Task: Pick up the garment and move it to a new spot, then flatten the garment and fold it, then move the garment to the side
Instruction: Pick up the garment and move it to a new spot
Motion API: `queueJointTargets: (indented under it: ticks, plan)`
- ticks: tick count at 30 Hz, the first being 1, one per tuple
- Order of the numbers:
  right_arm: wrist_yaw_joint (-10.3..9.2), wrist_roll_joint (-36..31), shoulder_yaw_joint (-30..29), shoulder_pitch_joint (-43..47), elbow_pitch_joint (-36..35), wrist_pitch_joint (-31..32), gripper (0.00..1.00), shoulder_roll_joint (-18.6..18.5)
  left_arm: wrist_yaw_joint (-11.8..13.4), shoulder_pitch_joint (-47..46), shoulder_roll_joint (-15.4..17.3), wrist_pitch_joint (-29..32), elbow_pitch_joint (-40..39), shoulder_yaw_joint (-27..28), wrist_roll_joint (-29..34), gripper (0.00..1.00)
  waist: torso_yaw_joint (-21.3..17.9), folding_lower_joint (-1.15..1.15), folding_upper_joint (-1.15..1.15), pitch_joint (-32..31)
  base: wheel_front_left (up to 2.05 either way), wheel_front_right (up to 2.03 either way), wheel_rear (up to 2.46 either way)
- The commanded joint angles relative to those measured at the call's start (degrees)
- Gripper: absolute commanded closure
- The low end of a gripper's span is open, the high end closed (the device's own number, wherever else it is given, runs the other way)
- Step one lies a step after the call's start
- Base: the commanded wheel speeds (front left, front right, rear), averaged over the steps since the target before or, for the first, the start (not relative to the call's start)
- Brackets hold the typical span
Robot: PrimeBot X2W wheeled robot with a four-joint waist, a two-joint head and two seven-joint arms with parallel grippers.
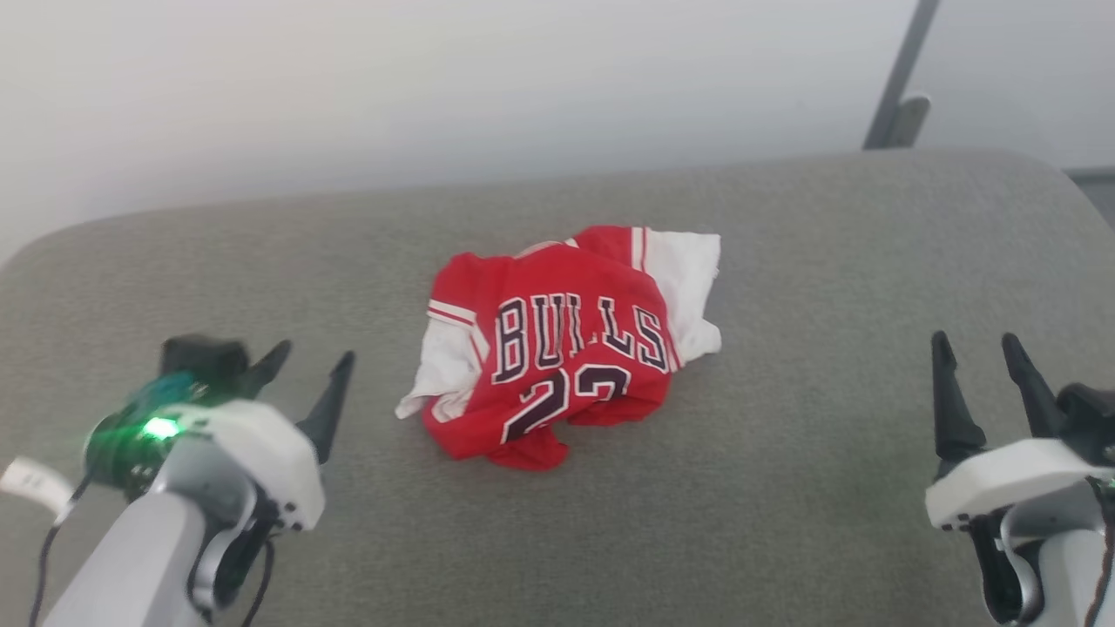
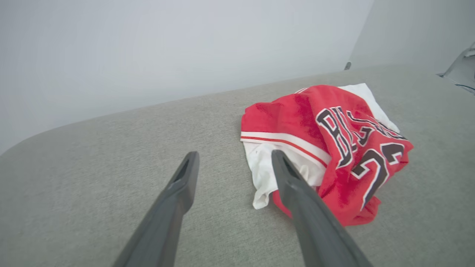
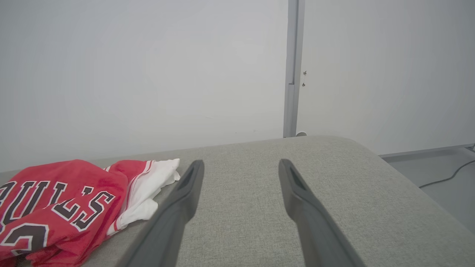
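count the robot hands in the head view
2. The left hand is at the lower left, the right hand at the lower right, both open, with the crumpled jersey on the cushion between them.

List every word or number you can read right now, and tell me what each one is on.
"BULLS": black, white-edged letters across the front of the crumpled red jersey.
"2": first digit of the number under that lettering; the second digit is half folded under, so it cannot be read for sure.
White tag at the head view's lower left: too blurred to read.
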Motion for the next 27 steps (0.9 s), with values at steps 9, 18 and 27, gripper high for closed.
queueJointTargets:
  ticks: [9, 18, 27]
  plan:
    - [0.0, 0.0, -1.65, 3.28, -2.13, 1.32, 0.0, -0.66, 2.95, 9.18, 1.52, -9.8, -2.65, 7.2, -4.07, 0.0, 3.72, 0.0, 0.0, -2.85, 0.0, 0.0, 0.0]
    - [0.0, 0.3, -1.89, 4.91, -2.8, 1.76, 0.0, -0.87, 4.68, 15.81, 0.69, -16.1, -4.77, 10.79, -5.8, 0.0, 5.31, 0.0, 0.0, -3.32, 0.0, 0.0, 0.0]
    - [0.0, 0.7, -0.34, 5.72, -3.31, 2.8, 0.0, -1.14, 3.82, 17.76, 0.09, -19.51, -3.2, 12.02, -6.83, 0.0, 6.56, 0.0, 0.0, -3.77, 0.0, 0.0, 0.0]
